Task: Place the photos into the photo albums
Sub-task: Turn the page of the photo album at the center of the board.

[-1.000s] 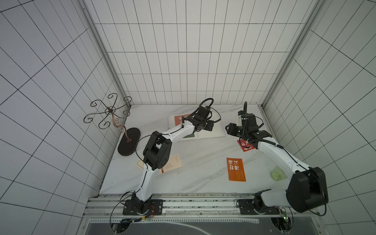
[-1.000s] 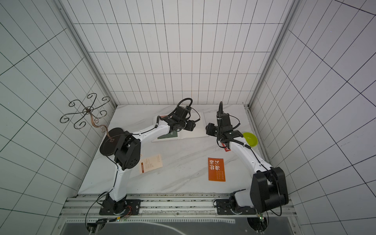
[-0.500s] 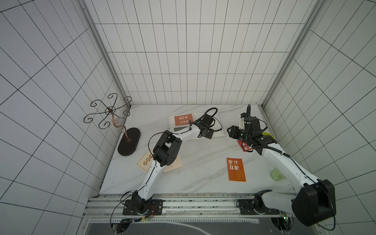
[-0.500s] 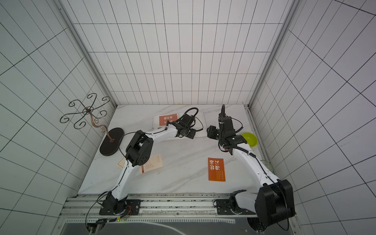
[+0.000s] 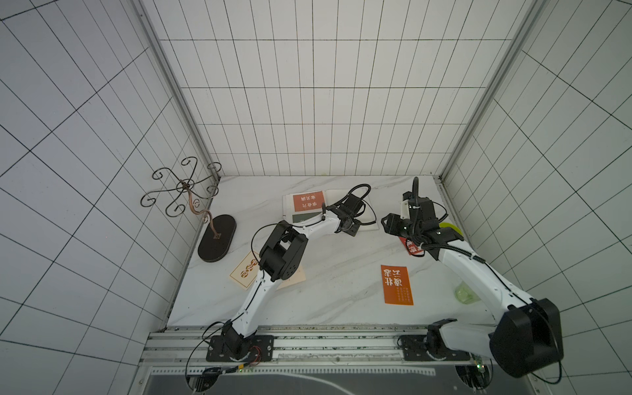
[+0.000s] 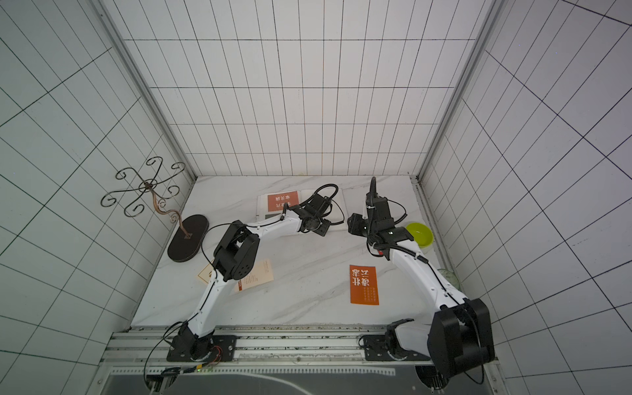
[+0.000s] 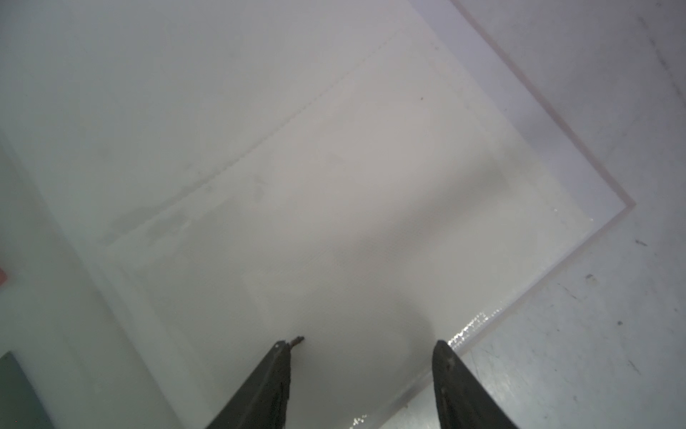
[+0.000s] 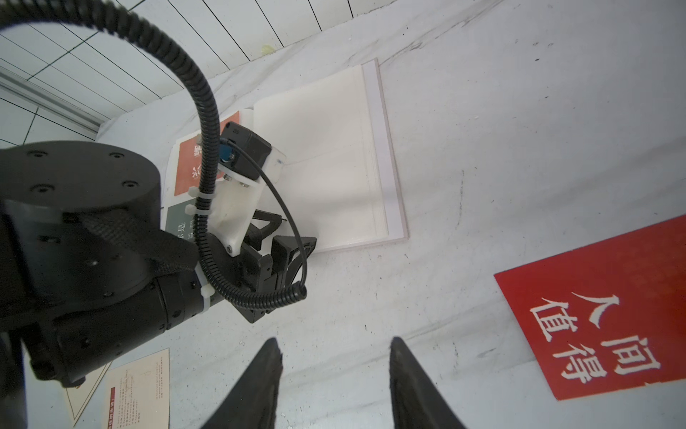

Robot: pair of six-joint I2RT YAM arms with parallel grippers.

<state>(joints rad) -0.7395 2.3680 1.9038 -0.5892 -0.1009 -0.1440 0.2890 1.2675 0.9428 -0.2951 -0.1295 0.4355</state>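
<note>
The marble counter (image 5: 335,273) carries everything, with the rail that bears both arms along its 6 o'clock edge. The photo album (image 8: 326,148) lies open at 12 o'clock, spread flat so both pages face up. Its right page is blank and looks ready for the next cards. A wire stand (image 5: 217,237) sits aside at 9 o'clock and a green bowl (image 6: 420,234) at 3 o'clock, both clear of the working area

An orange photo (image 5: 307,201) and a dark green photo (image 5: 306,217) rest on the album's left page, the orange toward 12 and the green toward 6. Whether they are tucked under a sleeve cannot be told. Four more lie loose on the counter:
- a second orange photo (image 5: 396,284) at 5 o'clock
- a red photo (image 8: 601,308) at 3 o'clock, partly under the right arm
- two cream photos (image 5: 244,272) at 8 o'clock, overlapping and half hidden by the left elbow

By that count, about a third of the task is done

The left hand (image 7: 363,343) hovers low over the blank page's 6 o'clock edge, fingers spread and empty, probably to keep that page flat. The right hand (image 8: 334,345) is likewise spread and empty above bare counter between the album and the red photo. It is well set to reach for that card, though a flat card on smooth stone offers little edge to catch
</note>
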